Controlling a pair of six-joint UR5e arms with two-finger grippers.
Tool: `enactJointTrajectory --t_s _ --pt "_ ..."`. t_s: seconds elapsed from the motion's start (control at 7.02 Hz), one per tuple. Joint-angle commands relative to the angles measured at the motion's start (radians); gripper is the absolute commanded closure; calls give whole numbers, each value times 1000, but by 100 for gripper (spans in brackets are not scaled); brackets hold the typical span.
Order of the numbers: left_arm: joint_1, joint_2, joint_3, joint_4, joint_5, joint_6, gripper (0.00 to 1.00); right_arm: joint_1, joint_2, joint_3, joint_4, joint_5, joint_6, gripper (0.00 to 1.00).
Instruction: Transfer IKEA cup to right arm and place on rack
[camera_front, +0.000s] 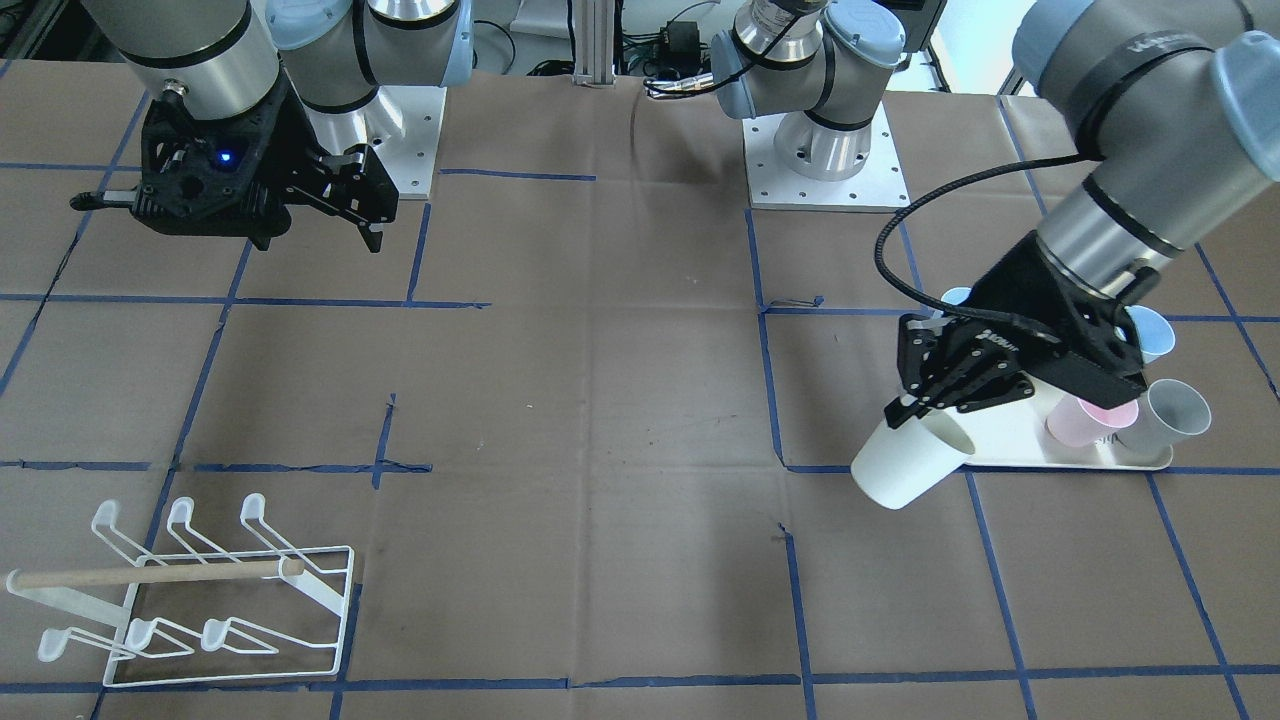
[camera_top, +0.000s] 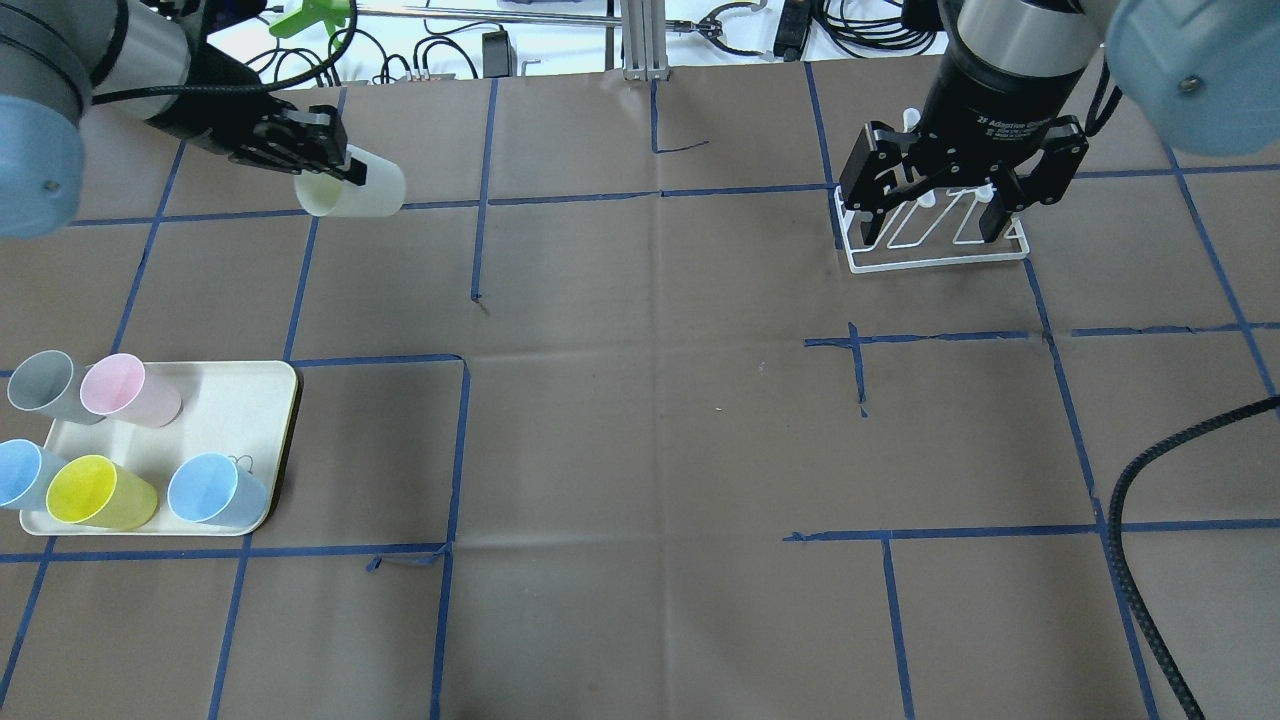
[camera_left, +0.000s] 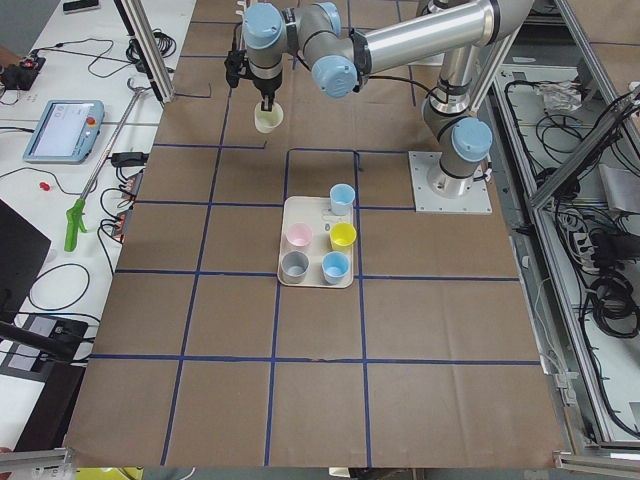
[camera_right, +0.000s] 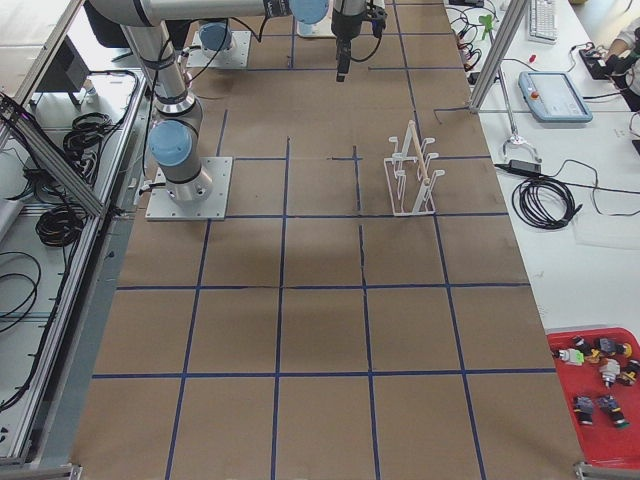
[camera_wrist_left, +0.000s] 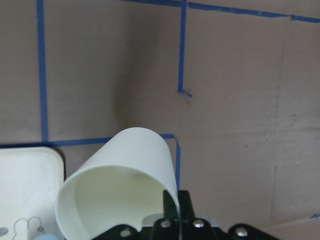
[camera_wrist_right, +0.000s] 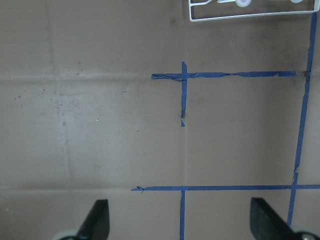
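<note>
cup pinched in left gripper, off the tray

in left gripper (camera_front: 912, 408): cream cup (camera_front: 905, 465), nipped on its wall at the rim, one finger inside and one outside. held off the table (camera_front: 600, 400), tilted, mouth up toward the gripper, base pointing away from tray (camera_top: 230, 400). in the left wrist view, just past the tray's corner, brown paper and blue tape below.

on the tray, upright: grey cup (camera_top: 45, 385), pink cup (camera_top: 125, 390), yellow cup (camera_top: 95, 492), two blue cups (camera_top: 210, 490).

right gripper (camera_top: 932, 230): fingers spread wide, nothing between them, hanging in the air well apart from the cream cup. from its wrist camera, only bare table and a corner of rack (camera_front: 322, 592) at the top edge.

rack on the table at the right arm's side, far from the tray, no cup on its prongs, wooden dowel (camera_front: 150, 575) across it.
</note>
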Motion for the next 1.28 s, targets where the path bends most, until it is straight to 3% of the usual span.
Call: enactJointTrajectory --t_s 0.0,0.28,0.57,0.71,1.0,1.14 --pt "-114 16 -136 373 -127 -108 100 1 -2 1 -1 1 -1 0" --pt "-205 45 -270 614 -175 -150 100 2 -7 7 -6 15 14 0" --pt "-214 52 -416 880 -219 -213 100 11 -18 62 -137 48 20 1" --pt "-216 59 -421 922 -226 -315 100 14 -40 94 -217 94 22 1" --pt "-217 62 -440 950 -255 -314 100 13 -97 180 -384 211 66 1" --pt "-217 47 -481 1027 -255 -333 100 11 -120 243 -520 271 204 1"
